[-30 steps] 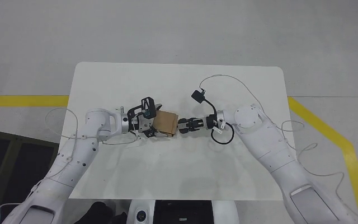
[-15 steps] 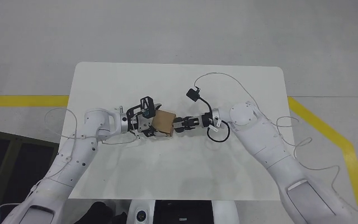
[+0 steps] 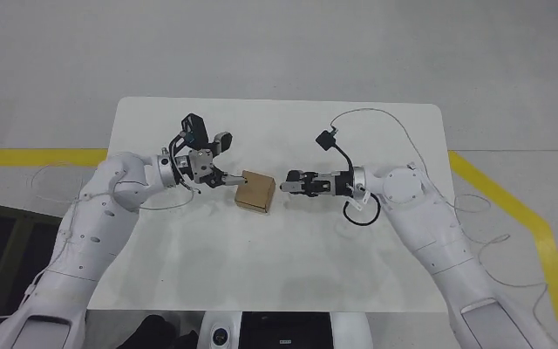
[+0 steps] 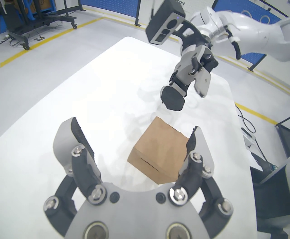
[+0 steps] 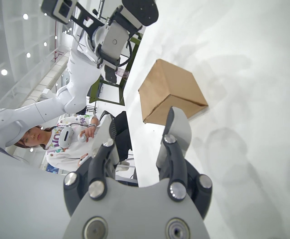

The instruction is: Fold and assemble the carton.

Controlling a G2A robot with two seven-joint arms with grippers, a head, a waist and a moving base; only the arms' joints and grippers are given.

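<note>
A closed brown carton rests on the white table, near its middle, with nothing touching it. My left gripper hovers open just left of the carton, a little above it. My right gripper is open too, a short gap to the right of the carton. The left wrist view also has the right gripper beyond the carton, jaws apart. In the right wrist view the left gripper hangs past the carton.
A thin cable from the right arm loops over the table's back right part. Bare table surface lies in front of and behind the carton. Yellow floor tape runs beside the table.
Both grippers have let go of the carton and drawn back from it, the left one up and to the back left, the right one mostly up. The carton now stands alone.
</note>
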